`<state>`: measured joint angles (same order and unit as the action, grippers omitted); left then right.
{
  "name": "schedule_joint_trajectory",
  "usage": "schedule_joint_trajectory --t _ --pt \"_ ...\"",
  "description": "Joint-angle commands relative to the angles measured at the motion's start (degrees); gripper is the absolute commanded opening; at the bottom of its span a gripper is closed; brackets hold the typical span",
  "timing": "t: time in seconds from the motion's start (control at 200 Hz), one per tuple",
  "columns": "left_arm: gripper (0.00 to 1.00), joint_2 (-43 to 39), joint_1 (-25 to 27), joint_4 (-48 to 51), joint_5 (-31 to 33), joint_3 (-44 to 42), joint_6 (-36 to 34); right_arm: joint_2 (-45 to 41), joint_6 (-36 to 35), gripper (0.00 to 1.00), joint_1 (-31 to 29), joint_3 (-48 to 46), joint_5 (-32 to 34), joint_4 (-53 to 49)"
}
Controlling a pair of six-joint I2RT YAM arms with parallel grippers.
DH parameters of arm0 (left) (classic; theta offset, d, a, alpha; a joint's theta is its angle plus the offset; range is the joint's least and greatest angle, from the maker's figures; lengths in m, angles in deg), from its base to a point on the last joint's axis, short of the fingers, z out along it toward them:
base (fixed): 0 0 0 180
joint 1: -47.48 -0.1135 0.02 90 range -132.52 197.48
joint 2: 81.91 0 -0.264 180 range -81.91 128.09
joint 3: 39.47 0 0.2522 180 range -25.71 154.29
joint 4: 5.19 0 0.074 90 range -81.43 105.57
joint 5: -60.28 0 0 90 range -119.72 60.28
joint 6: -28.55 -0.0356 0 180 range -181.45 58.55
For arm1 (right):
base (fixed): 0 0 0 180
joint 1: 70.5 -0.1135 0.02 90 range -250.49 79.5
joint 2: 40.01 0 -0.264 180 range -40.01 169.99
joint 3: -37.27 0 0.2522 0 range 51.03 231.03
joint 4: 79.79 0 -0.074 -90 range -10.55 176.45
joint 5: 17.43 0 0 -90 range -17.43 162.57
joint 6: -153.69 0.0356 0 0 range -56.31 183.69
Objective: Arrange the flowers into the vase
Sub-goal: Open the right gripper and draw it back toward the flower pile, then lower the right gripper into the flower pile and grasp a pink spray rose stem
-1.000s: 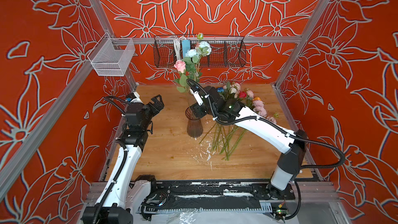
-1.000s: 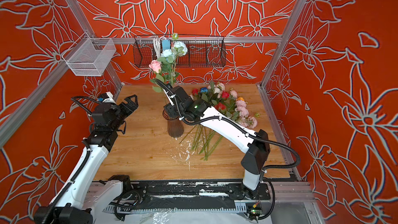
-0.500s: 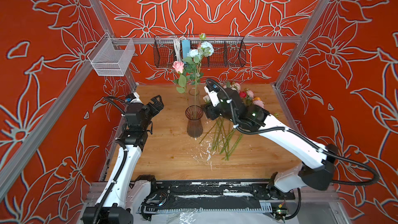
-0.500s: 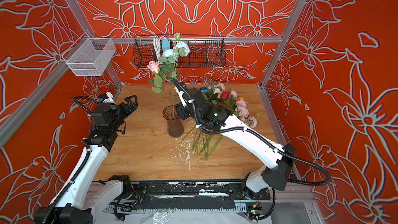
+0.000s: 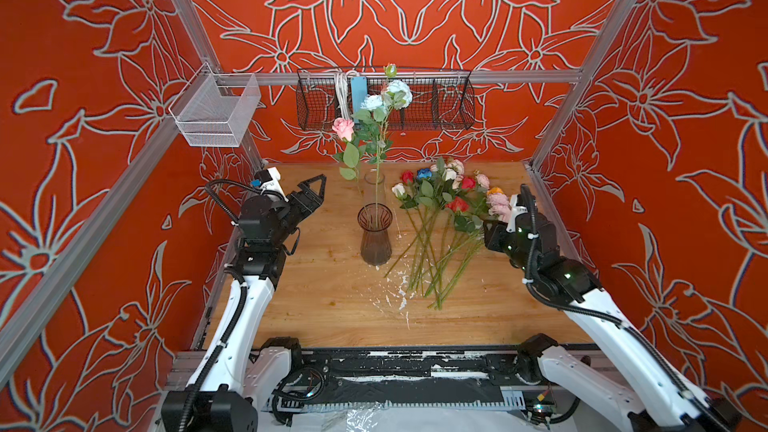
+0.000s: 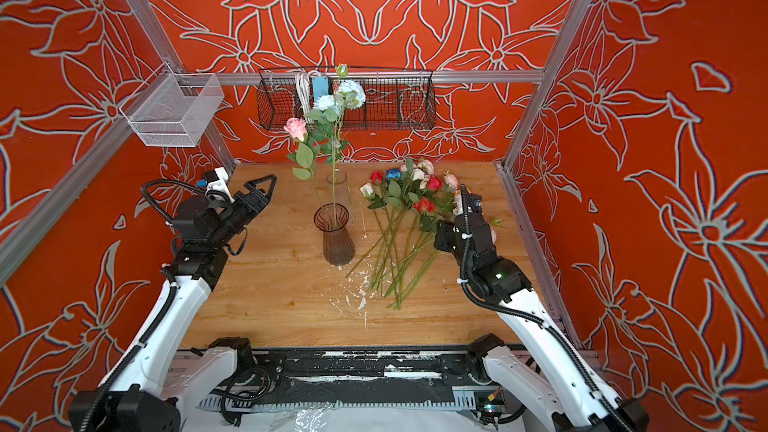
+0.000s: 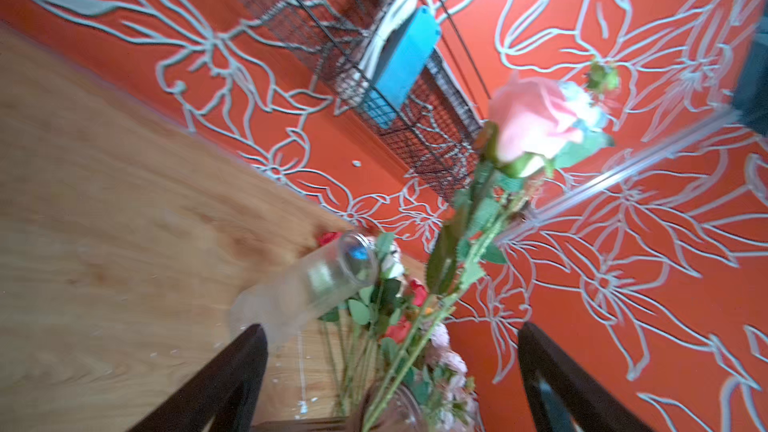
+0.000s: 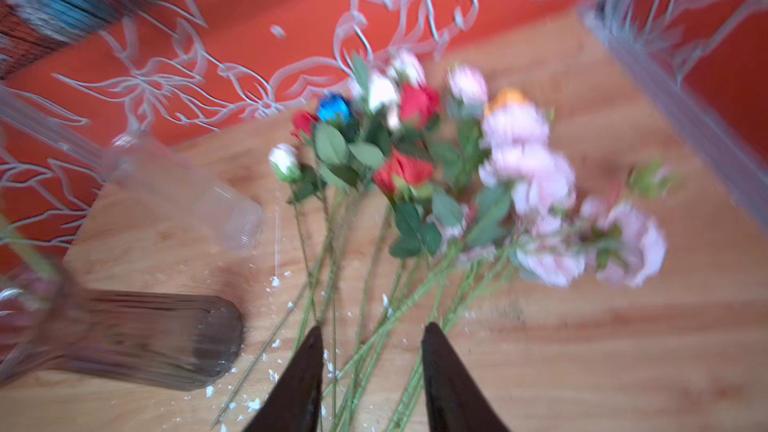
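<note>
Right wrist view: right pincer [image 8: 372, 326] is seen partly apart, nothing clamped. Flowers [image 8: 409, 172] lie ahead of it, stems just under the tips. One stem should be singled out and gripped mid-length, with the end left free for the vase [image 8: 141, 338] alongside. Left pincer [image 7: 390, 326] is held wide apart.

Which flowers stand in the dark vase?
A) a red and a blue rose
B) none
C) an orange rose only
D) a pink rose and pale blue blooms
D: the pink rose and pale blue blooms rise on stems from the dark vase; the other flowers lie loose on the table.
</note>
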<state>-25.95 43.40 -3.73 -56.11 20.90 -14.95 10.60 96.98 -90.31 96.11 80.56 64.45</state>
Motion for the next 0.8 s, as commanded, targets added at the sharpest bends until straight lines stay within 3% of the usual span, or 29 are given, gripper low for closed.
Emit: schedule_joint_trajectory --t 0.0,0.15,0.355,0.645,0.796 --pt "0.95 2.4 0.03 -10.47 -11.06 -0.78 3.07 4.37 12.37 0.36 4.56 -5.17 -12.02 8.83" --pt "0.98 4.43 1.74 -10.91 -17.03 1.22 2.79 14.8 16.62 0.36 6.13 -8.25 -14.79 17.7" --pt "0.98 4.54 5.82 -10.56 -16.76 1.09 1.71 27.23 18.85 0.33 6.87 -6.8 -17.23 23.88" --pt "0.98 3.58 6.08 -9.14 -14.35 0.83 1.3 33.1 19.94 0.34 7.32 -3.36 -15.29 20.79" --pt "0.98 3.63 6.1 -9.05 -14.4 0.93 1.31 35.55 20.54 0.33 8.83 -3.54 -18.25 23.94"
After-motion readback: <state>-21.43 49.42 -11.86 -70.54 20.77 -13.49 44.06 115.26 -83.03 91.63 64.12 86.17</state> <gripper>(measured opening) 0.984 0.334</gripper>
